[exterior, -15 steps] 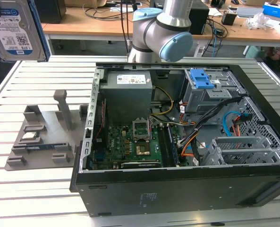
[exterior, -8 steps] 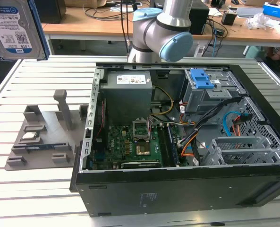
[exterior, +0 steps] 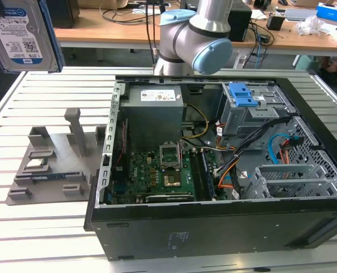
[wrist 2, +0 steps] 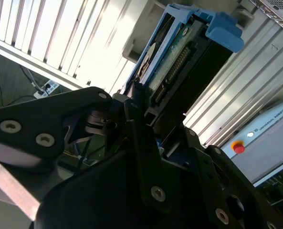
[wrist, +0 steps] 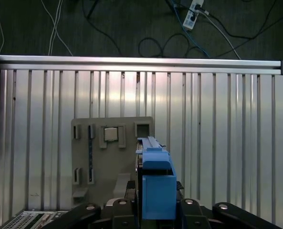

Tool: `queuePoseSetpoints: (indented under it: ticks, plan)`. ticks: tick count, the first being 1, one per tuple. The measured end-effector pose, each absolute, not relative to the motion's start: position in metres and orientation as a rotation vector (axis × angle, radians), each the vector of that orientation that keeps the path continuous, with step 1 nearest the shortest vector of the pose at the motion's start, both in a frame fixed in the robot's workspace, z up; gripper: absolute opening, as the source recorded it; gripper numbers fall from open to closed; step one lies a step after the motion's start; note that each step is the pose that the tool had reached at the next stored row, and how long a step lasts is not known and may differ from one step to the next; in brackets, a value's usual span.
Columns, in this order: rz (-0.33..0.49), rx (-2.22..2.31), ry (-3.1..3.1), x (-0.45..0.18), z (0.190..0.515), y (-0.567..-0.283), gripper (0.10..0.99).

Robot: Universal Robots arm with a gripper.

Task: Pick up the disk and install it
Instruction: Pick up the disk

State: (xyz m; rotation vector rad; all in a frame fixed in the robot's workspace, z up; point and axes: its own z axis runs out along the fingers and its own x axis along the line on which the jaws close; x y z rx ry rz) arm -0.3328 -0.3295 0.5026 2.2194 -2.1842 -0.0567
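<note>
The disk (exterior: 20, 34), a silver hard drive with a blue-and-white label and a blue carrier frame, hangs high at the exterior view's upper left, well above the slatted table. In the second wrist view the disk (wrist 2: 172, 62) stands on edge with my gripper (wrist 2: 153, 112) shut on its lower end, black fingers (wrist 2: 131, 107) pressing its sides. In the first wrist view the blue frame of the disk (wrist: 155, 181) rises from the gripper (wrist: 155, 212) over the grey parts holder (wrist: 112, 191).
An open computer case (exterior: 213, 227) lies on the table, holding a grey drive cage with a blue latch (exterior: 242, 105). The grey parts holder (exterior: 49, 165) to the exterior view's left carries a memory stick (exterior: 51, 176) and a chip (exterior: 36, 165). The table's edge (wrist: 131, 61) borders floor cables.
</note>
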Motion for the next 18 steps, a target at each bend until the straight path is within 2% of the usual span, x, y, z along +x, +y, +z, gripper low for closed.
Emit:
queuePoseSetpoints:
  ticks: [18]
  plan:
    - [-0.052, 2.217, -2.182, -0.311, 0.503, -0.329, 0.365]
